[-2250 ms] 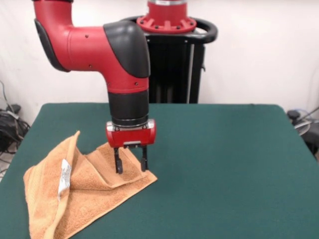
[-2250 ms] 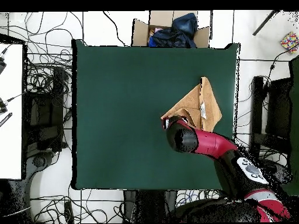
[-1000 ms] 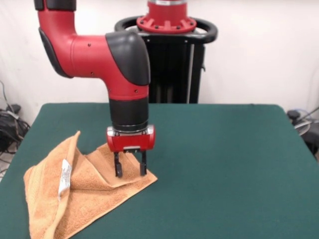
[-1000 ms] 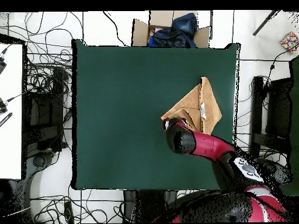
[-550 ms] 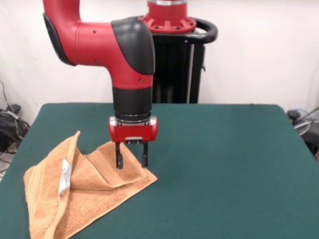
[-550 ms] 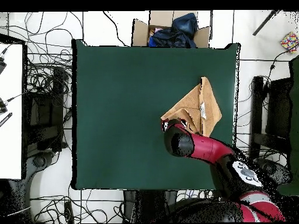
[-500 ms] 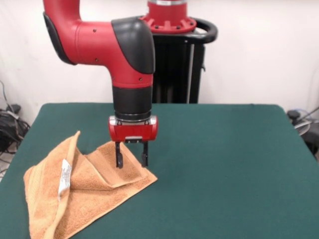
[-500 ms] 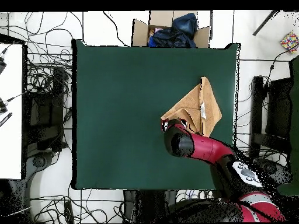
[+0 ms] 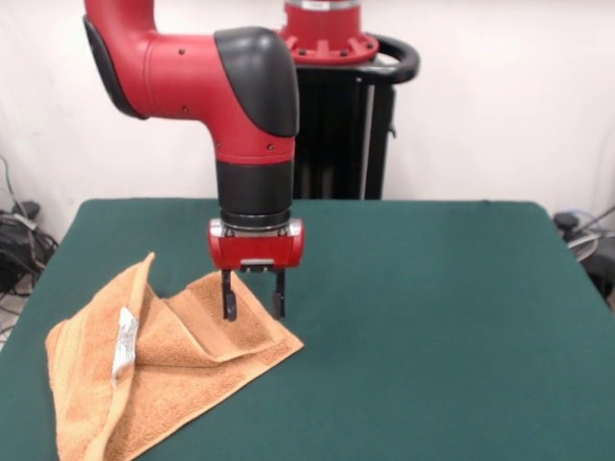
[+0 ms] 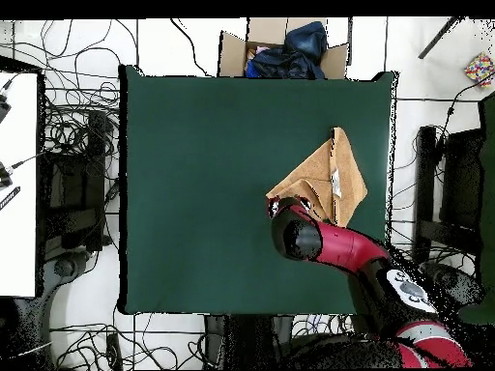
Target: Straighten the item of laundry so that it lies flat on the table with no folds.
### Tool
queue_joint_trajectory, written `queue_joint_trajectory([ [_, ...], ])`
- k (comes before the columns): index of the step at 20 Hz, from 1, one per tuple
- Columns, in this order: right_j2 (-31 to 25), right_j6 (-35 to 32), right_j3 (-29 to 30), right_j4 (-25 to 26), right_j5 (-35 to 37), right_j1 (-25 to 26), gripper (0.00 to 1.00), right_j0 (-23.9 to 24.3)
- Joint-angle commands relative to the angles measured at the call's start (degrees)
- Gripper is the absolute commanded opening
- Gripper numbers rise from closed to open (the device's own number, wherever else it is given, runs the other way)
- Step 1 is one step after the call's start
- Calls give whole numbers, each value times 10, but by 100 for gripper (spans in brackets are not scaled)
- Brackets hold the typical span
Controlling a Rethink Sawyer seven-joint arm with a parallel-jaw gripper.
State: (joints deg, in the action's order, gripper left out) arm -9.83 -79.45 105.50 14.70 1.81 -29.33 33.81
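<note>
The item of laundry (image 9: 163,360), an orange-tan towel, lies crumpled and folded on the left front part of the green table (image 9: 432,288). A raised ridge runs through it, and a white label (image 9: 123,341) shows on the fold. One folded flap points right to a corner. My gripper (image 9: 253,306) hangs open just above that flap, with nothing between its fingers. In the overhead view the towel (image 10: 324,174) lies near the table's (image 10: 193,174) right edge. There the arm (image 10: 329,242) covers most of the gripper, at the towel's lower left corner.
A cardboard box of dark clothes (image 10: 280,48) stands beyond the table's top edge in the overhead view. Cables (image 10: 72,135) lie on the floor all round the table. A white surface (image 10: 17,184) borders the left side.
My gripper has barely moved above the towel's folded flap, staying open. The towel has kept its shape.
</note>
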Motion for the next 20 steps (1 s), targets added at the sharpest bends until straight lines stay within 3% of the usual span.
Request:
queue_joint_trajectory([
  [1,-4,-132,-2,-34,-11,34,100,-10],
  [20,-17,-129,-11,-34,-16,60,100,-1],
])
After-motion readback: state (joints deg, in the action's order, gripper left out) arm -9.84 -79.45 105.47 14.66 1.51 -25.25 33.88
